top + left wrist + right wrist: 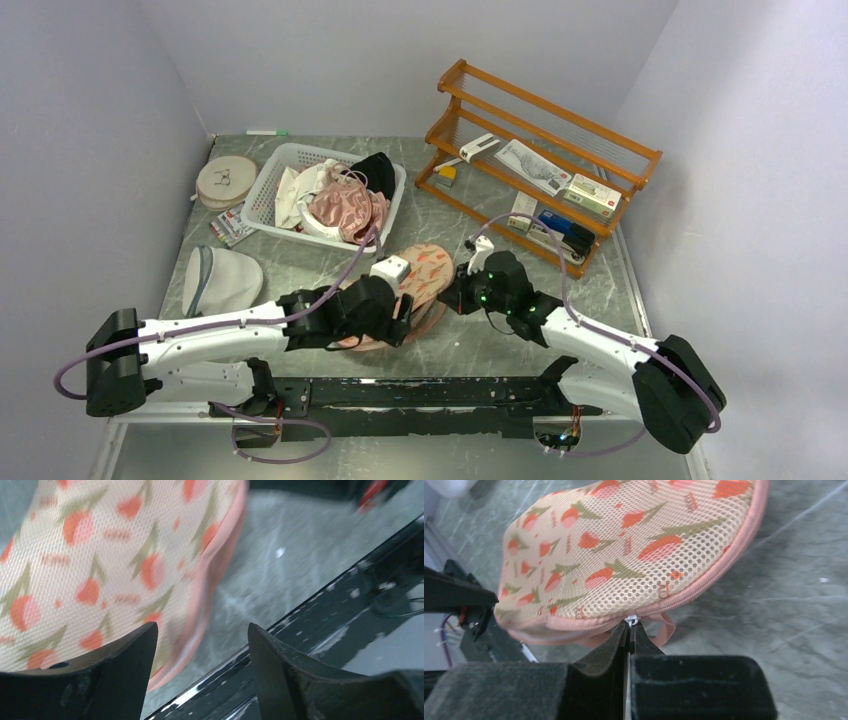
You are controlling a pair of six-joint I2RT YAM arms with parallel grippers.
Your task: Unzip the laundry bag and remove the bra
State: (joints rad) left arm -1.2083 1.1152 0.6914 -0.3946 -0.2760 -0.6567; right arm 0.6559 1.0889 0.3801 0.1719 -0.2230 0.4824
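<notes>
The laundry bag [428, 272], a peach padded case with orange-red and green print and pink zipper edging, lies on the table between my arms. My right gripper [629, 627] is shut on the bag's small white zipper pull [631, 619] at its right side [458, 296]. Left of the pull, the two pink edges look slightly parted. My left gripper [200, 645] is open at the bag's near end [402, 322]; one finger [125, 665] lies over the bag's printed top [100, 565], and the pink edge sits between the jaws. The bra is not visible.
A white basket [262, 196] with a shiny pink garment [345, 208] and other clothes stands at the back left. A white mesh bag [226, 280] lies left. A wooden rack [560, 135] with small items stands at the back right. A black rail [430, 392] runs along the near edge.
</notes>
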